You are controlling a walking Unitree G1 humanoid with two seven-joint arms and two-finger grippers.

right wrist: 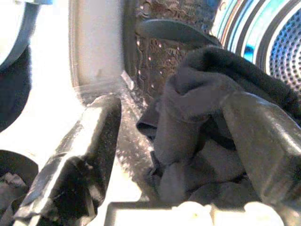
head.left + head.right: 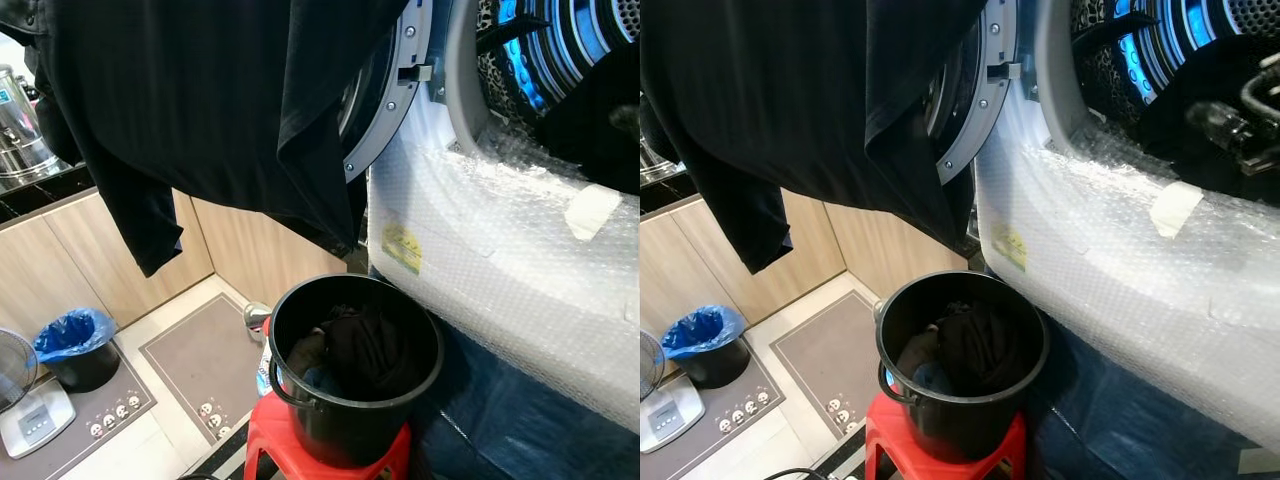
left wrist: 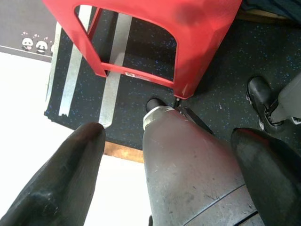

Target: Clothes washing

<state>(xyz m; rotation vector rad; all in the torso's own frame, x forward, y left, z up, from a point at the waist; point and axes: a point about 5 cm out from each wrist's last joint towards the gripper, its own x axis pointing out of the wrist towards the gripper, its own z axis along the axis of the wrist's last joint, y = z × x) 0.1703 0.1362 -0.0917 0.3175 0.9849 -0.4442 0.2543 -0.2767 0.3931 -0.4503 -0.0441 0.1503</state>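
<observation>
Loading step — right gripper [image 1: 169, 141], fingers wide, at drum [image 1: 263, 42] mouth over dark cloth [image 1: 197, 122]; next, more from bucket [image 2: 355, 365].

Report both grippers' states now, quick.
Left gripper: open, holding nothing, hanging low near the red stool.
Right gripper: open at the washer drum, fingers either side of dark clothing, not clamped.
</observation>
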